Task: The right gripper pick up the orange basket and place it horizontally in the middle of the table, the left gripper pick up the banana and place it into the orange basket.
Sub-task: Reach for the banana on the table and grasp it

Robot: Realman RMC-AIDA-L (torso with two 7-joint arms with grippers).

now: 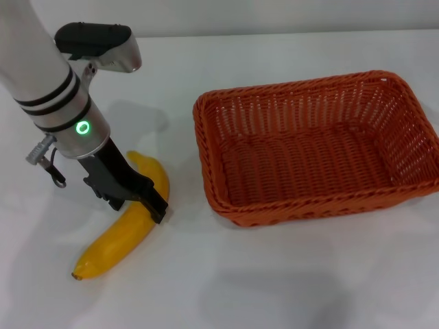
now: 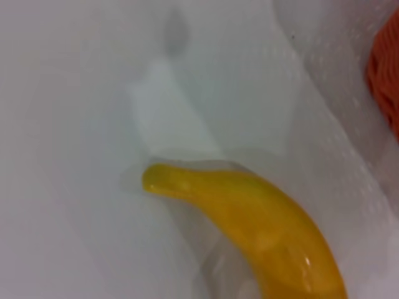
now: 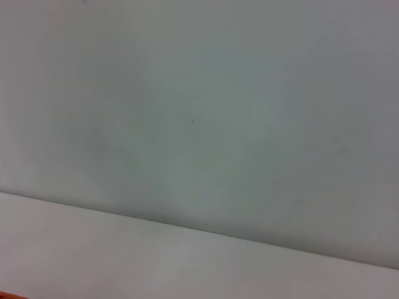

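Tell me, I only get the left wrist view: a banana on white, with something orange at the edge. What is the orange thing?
Observer: The orange basket, empty, standing on the table to the robot's right of the banana.
Operator: Is the banana lifted?
Observer: No. It lies on the table, with the left gripper down over its middle.
Operator: And the other arm?
Observer: The right gripper shows in no view; its wrist camera sees only pale blank surfaces.

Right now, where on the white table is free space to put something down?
Free: the near strip of the white table in front of the orange woven basket, and the gap between basket and yellow banana. Crowded: the left gripper at the banana.
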